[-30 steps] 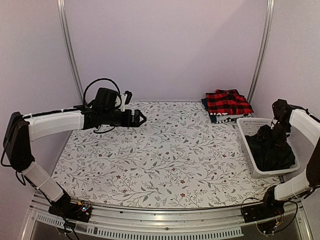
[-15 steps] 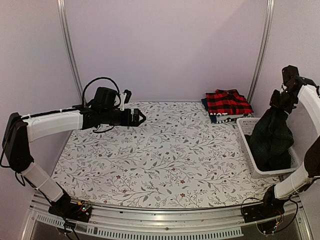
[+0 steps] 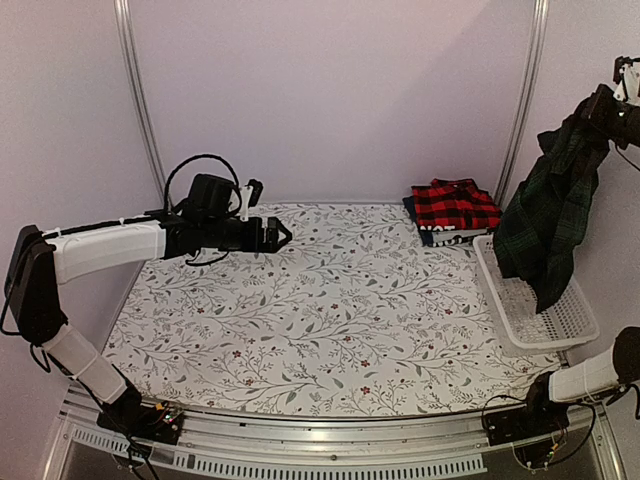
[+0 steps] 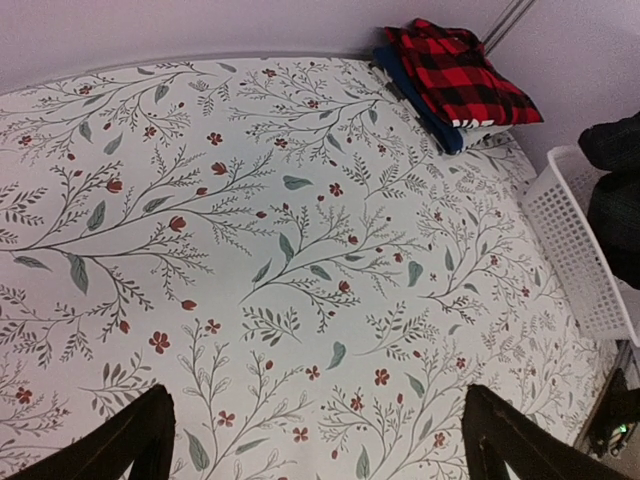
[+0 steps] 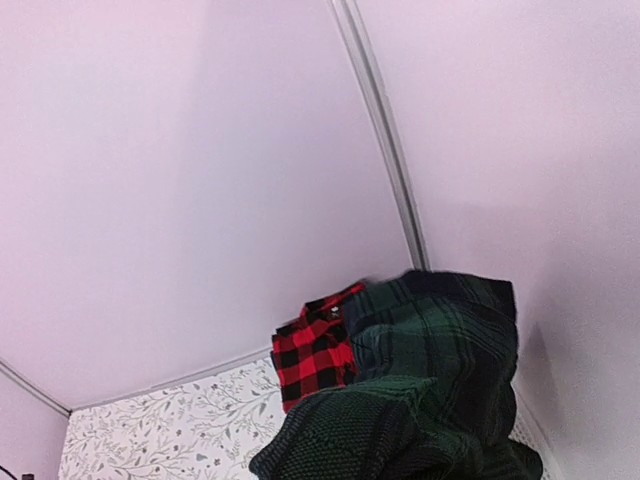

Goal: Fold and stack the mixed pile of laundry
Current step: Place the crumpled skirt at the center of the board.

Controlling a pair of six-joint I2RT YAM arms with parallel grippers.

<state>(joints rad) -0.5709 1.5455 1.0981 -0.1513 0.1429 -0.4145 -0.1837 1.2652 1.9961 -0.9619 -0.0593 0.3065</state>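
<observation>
My right gripper [image 3: 604, 105] is clenched on the dark green-navy plaid garment [image 3: 545, 215]. I hold it high beside the right wall, above the right edge of the worktop. The soft cloth hangs limp from my grasp. Its lowest corner dangles over the white plastic lattice basket [image 3: 560, 325], which sits along the right edge of the worktop. I cannot tell whether the hem touches the basket. In my right wrist view the plaid cloth bunches up in front of the camera and hides my fingers.

My left gripper [image 3: 284, 236] is released, its two black fingers [image 4: 130, 445] spread wide. It hovers above the floral-print table cloth [image 3: 330, 320] near the far left of the worktop and points to the right.

At the far right corner of the worktop lies the red-and-black checked flannel shirt [image 3: 455, 205], folded. It rests on top of a navy blue folded garment [image 4: 415, 95] whose edge shows beneath it. That stack sits just beyond the far end of the basket and well apart from my left gripper.
</observation>
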